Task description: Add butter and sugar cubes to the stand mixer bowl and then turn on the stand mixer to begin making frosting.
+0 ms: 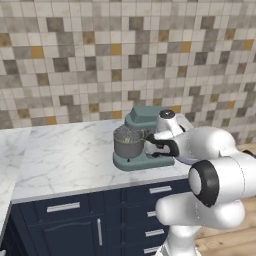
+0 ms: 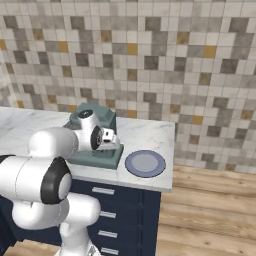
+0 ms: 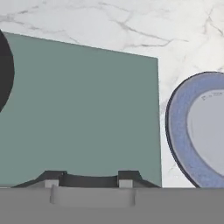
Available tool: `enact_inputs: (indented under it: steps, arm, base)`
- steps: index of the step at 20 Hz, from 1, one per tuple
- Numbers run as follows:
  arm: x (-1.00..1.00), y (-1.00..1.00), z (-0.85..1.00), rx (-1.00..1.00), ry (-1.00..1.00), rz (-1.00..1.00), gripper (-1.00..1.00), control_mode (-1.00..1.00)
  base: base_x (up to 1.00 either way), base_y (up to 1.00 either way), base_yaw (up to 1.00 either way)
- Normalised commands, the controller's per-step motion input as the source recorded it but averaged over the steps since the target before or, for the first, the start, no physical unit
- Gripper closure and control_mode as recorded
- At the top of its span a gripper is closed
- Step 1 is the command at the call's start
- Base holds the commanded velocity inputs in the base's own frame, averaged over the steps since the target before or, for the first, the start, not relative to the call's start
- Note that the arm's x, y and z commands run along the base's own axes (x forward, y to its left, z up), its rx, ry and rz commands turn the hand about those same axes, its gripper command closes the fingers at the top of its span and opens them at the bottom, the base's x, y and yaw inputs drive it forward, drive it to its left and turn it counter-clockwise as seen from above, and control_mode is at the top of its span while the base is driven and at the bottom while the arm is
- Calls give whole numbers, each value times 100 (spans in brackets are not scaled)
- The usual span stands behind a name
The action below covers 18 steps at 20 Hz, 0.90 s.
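Note:
The teal-green stand mixer stands on the marble counter, with the grey metal stand mixer bowl on its base under the head. A yellowish speck lies in the bowl's mouth, and I cannot tell whether it is the butter. The sugar cubes are hidden from view. My gripper hangs close over the mixer's flat base, just right of the bowl. Its fingertips stand apart with nothing between them. From the right base view the hand covers the mixer's front.
A round blue-grey plate lies on the counter right of the mixer, close to the counter's right end and front edge. The plate's rim is also in the hand view. A tiled wall stands behind, and dark blue drawers sit below.

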Motion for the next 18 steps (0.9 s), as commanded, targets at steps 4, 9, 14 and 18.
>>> enact_inputs:
  steps: [4,9,14,18]
  arm:
    - [36,-42,16,28,0,4,100,-100]
    - [30,-47,20,27,0,4,100,-100]
    - [27,-53,11,24,0,2,100,-100]
    - [26,-56,0,20,0,2,100,-100]
  base:
    - [0,0,0]
    - [0,0,0]
    - [0,0,0]
    - [0,0,0]
